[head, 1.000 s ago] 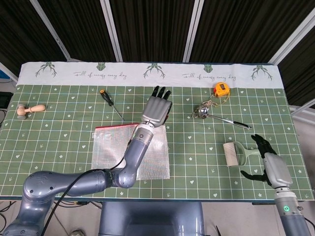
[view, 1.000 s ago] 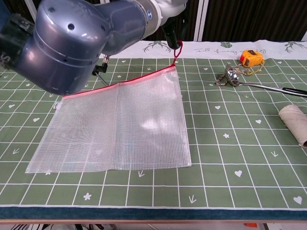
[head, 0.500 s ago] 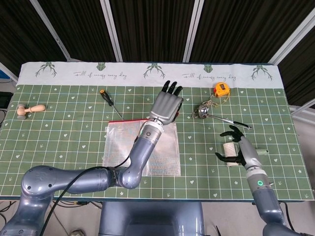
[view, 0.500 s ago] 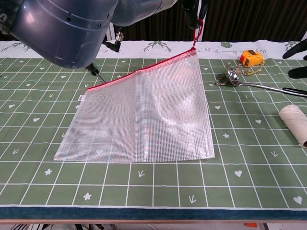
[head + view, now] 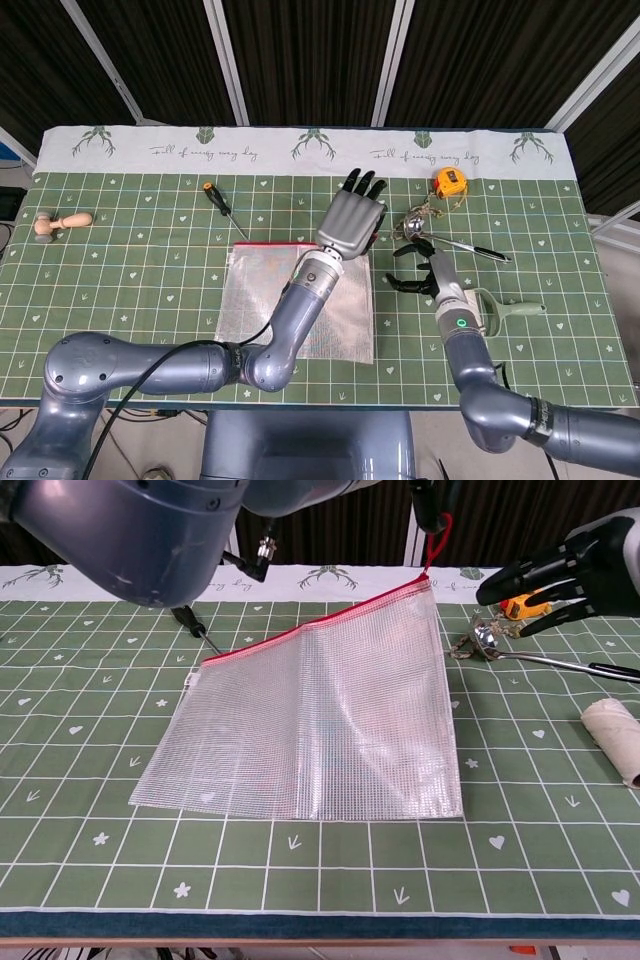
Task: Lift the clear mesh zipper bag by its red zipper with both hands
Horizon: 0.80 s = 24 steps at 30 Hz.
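Since a second ago, I am carrying the bag's corner further to my right and higher, and my right hand (image 5: 424,273) is swinging in from the table's near right edge toward it. My left hand (image 5: 352,216) is pinching the red pull loop (image 5: 433,540) at the zipper's end, the other fingers reaching flat toward the far edge. The clear mesh zipper bag (image 5: 318,718) is hanging from that pinch by one corner, directly beneath my left hand, while its lower part is lying on the green checked cloth (image 5: 130,270). My right hand is hovering just beside the raised corner, apart from it, fingers spread and holding nothing.

Counting: one bag, one screwdriver (image 5: 223,208), one yellow tape measure (image 5: 450,181), one metal strainer spoon (image 5: 541,656) (handle pointing to my right), one lint roller (image 5: 612,735), one wooden mallet (image 5: 62,222).

The red zipper (image 5: 312,622), the bag's long top edge, is running diagonally, climbing from low at my left to high at my right.
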{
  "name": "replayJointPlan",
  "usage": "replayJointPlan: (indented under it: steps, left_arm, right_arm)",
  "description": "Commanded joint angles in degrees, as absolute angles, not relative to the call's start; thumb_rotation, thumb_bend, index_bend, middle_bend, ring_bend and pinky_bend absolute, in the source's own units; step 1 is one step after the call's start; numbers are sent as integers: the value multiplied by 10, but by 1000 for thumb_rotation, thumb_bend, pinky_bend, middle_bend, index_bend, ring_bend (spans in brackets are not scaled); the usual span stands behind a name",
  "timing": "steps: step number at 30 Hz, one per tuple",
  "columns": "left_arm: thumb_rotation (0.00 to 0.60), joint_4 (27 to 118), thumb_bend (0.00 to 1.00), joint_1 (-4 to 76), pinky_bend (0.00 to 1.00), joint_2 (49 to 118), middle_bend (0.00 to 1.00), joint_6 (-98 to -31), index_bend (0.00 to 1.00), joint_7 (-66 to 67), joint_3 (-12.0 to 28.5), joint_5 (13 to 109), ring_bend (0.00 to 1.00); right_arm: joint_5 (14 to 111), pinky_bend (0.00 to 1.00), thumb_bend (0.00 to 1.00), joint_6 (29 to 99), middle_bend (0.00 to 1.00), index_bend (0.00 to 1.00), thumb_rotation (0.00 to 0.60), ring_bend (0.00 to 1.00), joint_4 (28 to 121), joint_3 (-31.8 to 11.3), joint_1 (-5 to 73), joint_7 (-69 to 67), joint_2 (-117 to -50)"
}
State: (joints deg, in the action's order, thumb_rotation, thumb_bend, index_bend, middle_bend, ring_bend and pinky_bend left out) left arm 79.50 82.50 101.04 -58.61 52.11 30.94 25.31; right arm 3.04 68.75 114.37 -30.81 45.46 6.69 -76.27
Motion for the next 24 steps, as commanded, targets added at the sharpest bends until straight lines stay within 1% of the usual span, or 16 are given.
replayJointPlan:
  steps: [1,10,17,24]
  left_arm:
    - [600,795,403,831,0,1012,145,-590,617,518,307,250,0]
    - [600,792,403,841,0,1010,144,-594,617,512,300,242,0]
    - [600,794,403,846,0,1008,144,-597,617,505,293,236,0]
    - [600,801,403,850,0,1003,144,-603,618,501,288,234,0]
  right_arm:
    - [1,206,375,695,126,409,600,0,1119,-323,472,77,-783]
    - [-29,206,435,696,131,448,600,0,1099,-338,486,78,-807]
    - [-33,206,437,706,131,448,600,0,1105,-347,495,81,-822]
    - [-39,206,439,707,136,461,600,0,1092,-355,503,87,-836]
